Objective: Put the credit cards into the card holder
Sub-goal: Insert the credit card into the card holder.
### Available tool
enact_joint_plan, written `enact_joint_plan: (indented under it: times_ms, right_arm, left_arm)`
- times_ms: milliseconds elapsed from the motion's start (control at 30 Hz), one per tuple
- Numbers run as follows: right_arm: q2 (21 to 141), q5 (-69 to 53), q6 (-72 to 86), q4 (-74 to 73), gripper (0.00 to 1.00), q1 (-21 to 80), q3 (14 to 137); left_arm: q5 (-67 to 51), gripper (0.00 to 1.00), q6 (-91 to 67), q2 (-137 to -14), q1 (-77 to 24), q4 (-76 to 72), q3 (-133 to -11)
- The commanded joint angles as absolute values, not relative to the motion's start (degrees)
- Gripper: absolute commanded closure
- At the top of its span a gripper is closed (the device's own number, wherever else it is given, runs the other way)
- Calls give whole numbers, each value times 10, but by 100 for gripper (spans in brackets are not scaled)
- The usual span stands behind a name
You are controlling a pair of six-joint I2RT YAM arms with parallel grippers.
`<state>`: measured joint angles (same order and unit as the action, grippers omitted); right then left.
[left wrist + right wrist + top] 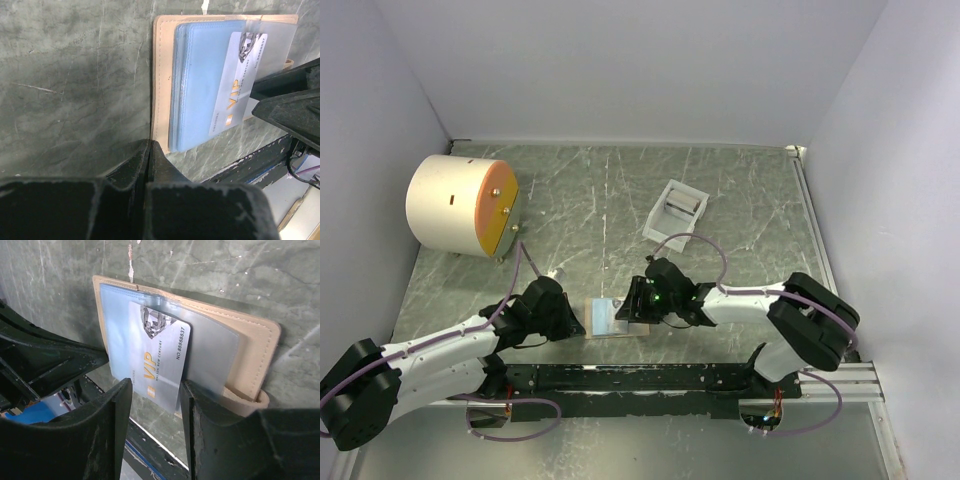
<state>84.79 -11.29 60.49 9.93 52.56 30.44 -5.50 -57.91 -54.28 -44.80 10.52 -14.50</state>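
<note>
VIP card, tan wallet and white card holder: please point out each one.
VIP card (159, 365), right wrist view, card face.
Tan wallet (255, 347), right wrist view, bare leather flap.
White card holder (656, 221), top external view, left wall.

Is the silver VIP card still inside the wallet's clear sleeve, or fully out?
Partly out. The VIP card has one part under the clear sleeve of the open wallet; its long side with the number sticks out.

Silver card (159, 362) (gold lettering), tan wallet (255, 347)
</note>
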Motion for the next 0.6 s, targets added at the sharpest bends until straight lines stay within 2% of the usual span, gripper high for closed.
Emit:
enact_joint_plan:
  times_ms: [0, 233, 567]
  right_arm:
    - [864, -119, 590, 113, 57, 535, 323]
    - [877, -119, 580, 109, 60, 540, 333]
    - [864, -80, 559, 50, 51, 540, 362]
  left_arm:
    - [-60, 92, -577, -545, -451, 102, -149]
    - [-61, 92, -575, -551, -451, 100, -152]
    - [-61, 92, -572, -561, -451, 95, -155]
